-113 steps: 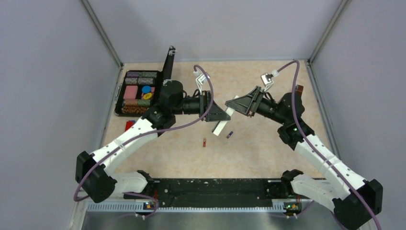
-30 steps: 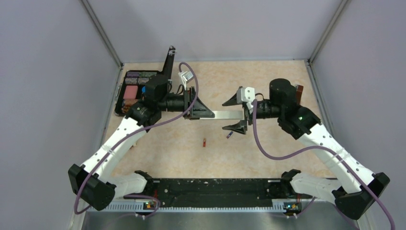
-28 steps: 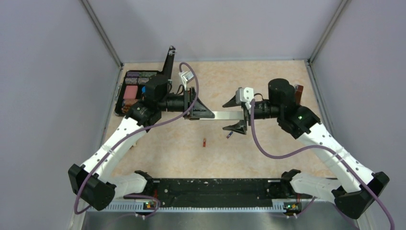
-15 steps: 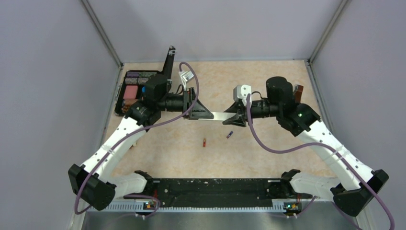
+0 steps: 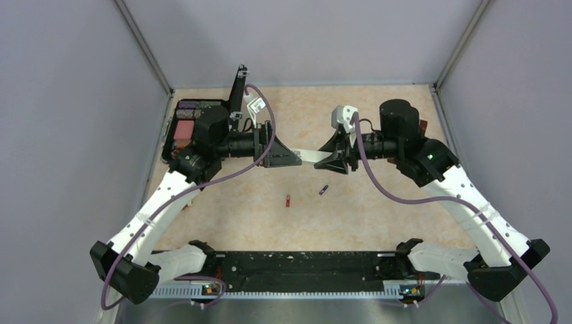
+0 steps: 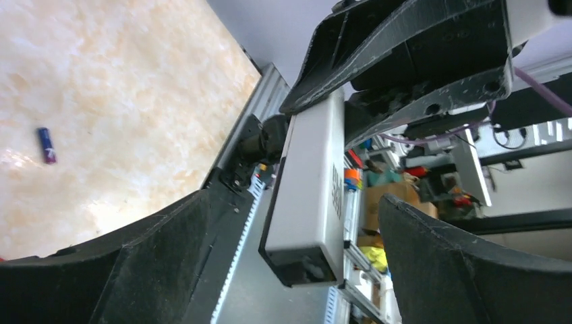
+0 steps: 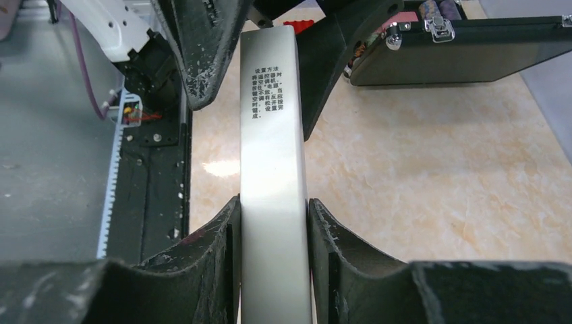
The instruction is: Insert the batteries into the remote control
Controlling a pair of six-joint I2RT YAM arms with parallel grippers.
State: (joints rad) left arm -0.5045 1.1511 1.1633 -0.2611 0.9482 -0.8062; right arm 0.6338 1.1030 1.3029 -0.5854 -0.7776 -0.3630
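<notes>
The white remote control [image 5: 311,156] hangs level above the table between my two grippers. My right gripper [image 5: 335,159] is shut on its right end, and in the right wrist view both pads press its sides [image 7: 273,202]. My left gripper [image 5: 283,157] is open. Its fingers [image 6: 168,243] stand wide on either side of the remote's dark end [image 6: 307,202] without touching it. A reddish battery [image 5: 288,200] and a dark purple battery [image 5: 324,190] lie on the table below; the purple battery [image 6: 45,145] also shows in the left wrist view.
An open black case [image 5: 177,108] with coloured pieces sits at the back left, its lid upright; the case [image 7: 465,47] also shows in the right wrist view. A brown object [image 5: 423,126] stands behind the right arm. Grey walls close in the table on three sides.
My right gripper has closed on the remote's right end. My left gripper has opened and let go of the left end. My left arm has shifted slightly to the left.
</notes>
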